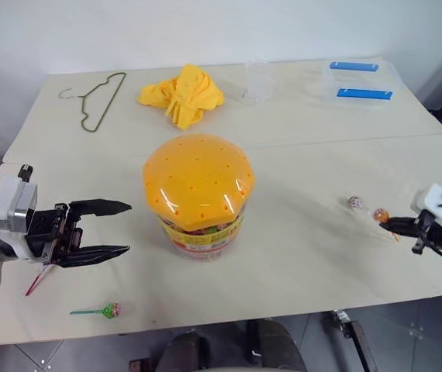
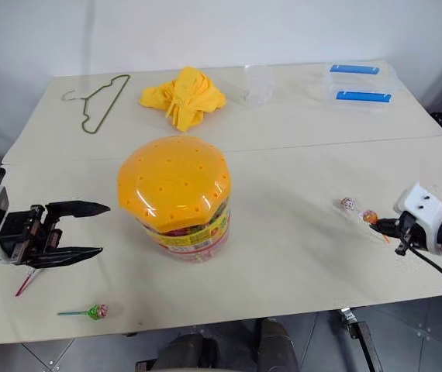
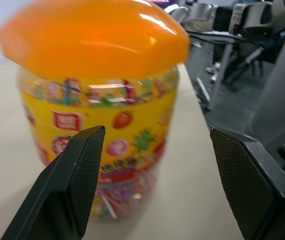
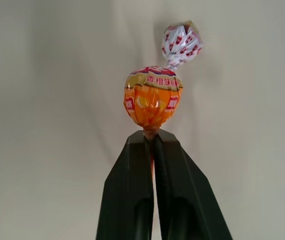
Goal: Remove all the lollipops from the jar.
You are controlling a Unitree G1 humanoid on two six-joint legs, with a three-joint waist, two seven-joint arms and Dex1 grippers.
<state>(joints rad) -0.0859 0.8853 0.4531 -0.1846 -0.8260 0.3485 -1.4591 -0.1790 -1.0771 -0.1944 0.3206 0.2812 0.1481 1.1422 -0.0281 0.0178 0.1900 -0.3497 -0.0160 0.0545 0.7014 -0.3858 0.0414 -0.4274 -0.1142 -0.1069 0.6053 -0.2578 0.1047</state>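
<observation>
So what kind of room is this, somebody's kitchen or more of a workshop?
More likely a test room than a kitchen: a bare cream tabletop against a plain white wall, holding unrelated props, namely a clear plastic jar with an orange domed lid, a thin wire hanger and a crumpled yellow cloth.

I'm counting four lollipops [image 1: 110,311] out, one jar [image 1: 198,194], one hanger [image 1: 101,99], one cloth [image 1: 182,94], one cup [image 1: 257,82].
</observation>
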